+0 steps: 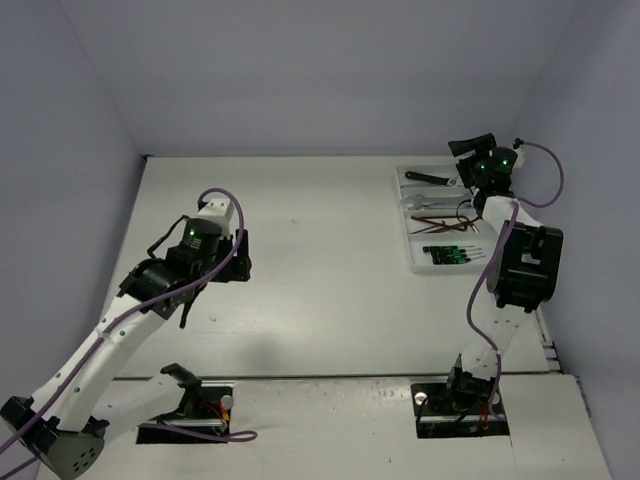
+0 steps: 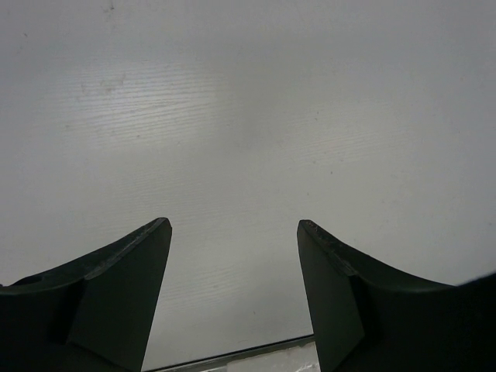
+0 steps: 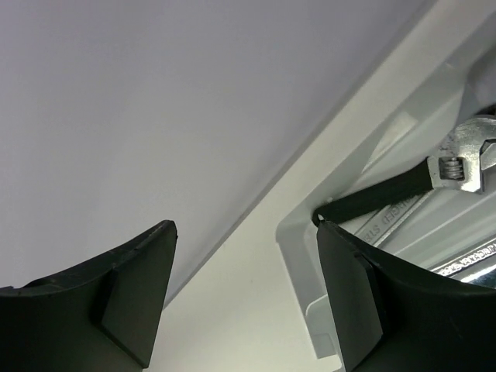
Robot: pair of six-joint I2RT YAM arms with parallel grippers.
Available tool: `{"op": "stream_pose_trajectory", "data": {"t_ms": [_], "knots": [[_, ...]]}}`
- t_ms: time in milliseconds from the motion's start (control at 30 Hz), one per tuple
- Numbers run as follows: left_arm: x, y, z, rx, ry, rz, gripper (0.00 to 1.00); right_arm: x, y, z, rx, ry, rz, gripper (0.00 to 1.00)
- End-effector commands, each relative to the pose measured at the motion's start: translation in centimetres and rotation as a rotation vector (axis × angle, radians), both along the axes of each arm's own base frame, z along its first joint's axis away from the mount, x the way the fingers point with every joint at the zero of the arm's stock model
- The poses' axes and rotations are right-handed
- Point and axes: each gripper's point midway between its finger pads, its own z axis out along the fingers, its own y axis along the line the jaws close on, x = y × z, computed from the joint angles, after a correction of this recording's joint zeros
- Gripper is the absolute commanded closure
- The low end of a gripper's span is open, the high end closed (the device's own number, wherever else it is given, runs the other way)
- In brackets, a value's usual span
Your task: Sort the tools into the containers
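Both jaws wide, empty; rim of white rectangular plastic tray [image 3: 298, 271] could be snagged by right jaws descending.

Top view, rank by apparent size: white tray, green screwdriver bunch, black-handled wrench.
1. white tray
2. green screwdriver bunch
3. black-handled wrench: about as long as the bunch but thinner. It lies farther from the camera, so 2 versus 3 is unsure.

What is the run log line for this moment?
left gripper: open, over table | right gripper: open, near adjustable wrench in tray | screwdrivers: in tray
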Motion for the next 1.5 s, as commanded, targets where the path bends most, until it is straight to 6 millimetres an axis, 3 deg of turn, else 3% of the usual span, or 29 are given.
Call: {"op": "stream_pose_trajectory", "data": {"t_ms": [0, 133, 167, 200, 333, 400, 433, 500, 767, 900, 1233, 1467], "knots": [[-0.6, 0.0, 2.4, -0.025, -0.066, -0.040, 0.37, -1.4, 0.3, 3.5, -0.079, -0.038, 0.028, 0.30], [-1.3, 0.6, 3.5, -0.040, -0.102, -0.037, 0.37, -4.5, 1.1, 6.8, -0.207, -0.035, 0.057, 0.30], [-1.7, 0.8, 4.1, -0.050, -0.122, -0.033, 0.37, -5.9, 1.2, 6.7, -0.292, 0.001, 0.071, 0.29], [-2.0, 1.2, 4.7, -0.060, -0.147, -0.028, 0.37, -7.6, 1.3, 9.3, -0.350, -0.032, 0.068, 0.29], [-2.9, 2.6, 5.9, -0.061, -0.196, 0.009, 0.31, -13.1, 0.7, 12.5, -0.550, -0.025, 0.059, 0.28], [-3.5, 3.4, 6.5, -0.064, -0.226, 0.033, 0.27, -17.4, 0.8, 15.5, -0.623, -0.068, 0.031, 0.18], [-3.6, 3.8, 6.6, -0.064, -0.236, 0.048, 0.25, -19.2, 0.9, 16.2, -0.655, -0.075, 0.021, 0.08], [-4.1, 4.5, 7.1, -0.070, -0.264, 0.067, 0.23, -23.3, 0.8, 18.1, -0.721, -0.098, -0.015, 0.00], [-5.1, 6.7, 7.6, -0.024, -0.289, 0.125, 0.20, -32.0, 1.9, 18.8, -0.826, -0.122, -0.025, 0.00], [-5.7, 8.0, 8.1, -0.007, -0.304, 0.173, 0.20, -34.3, 3.5, 19.0, -0.836, -0.166, 0.015, 0.00], [-7.4, 10.9, 7.6, 0.055, -0.289, 0.271, 0.20, -37.5, 6.4, 16.2, -0.799, -0.165, 0.133, 0.00], [-8.6, 11.6, 7.2, 0.014, -0.289, 0.299, 0.20, -38.9, 8.0, 16.8, -0.765, -0.229, 0.189, 0.00]]}}
